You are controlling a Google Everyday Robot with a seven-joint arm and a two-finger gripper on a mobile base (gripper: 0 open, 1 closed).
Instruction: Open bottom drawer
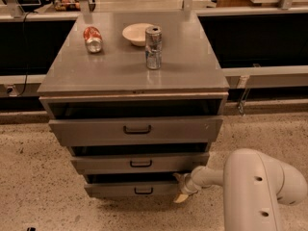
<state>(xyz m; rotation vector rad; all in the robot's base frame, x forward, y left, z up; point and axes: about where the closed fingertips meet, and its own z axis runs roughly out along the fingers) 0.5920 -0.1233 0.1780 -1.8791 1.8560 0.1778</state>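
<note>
While the bottom drawer (115,190) sits at the lower centre of the frame, pulled out a little beneath two larger drawer fronts, the tool (180,187) rests against its right end, its two fingers spread apart.

1. The floor (33,167) is pale speckled terrazzo, darkened by shadow along the base of the furniture.
2. A grey metal cabinet (192,71) stands in the middle, and its flat top catches soft light from above.
3. Behind it a long grey bench (250,11) runs across, with dark openings beneath on both sides.
4. A black cable (23,47) hangs down in the left opening.
5. The gripper (181,187) sits low at the cabinet's right front corner, near the floor, with its fingers spread.
</note>
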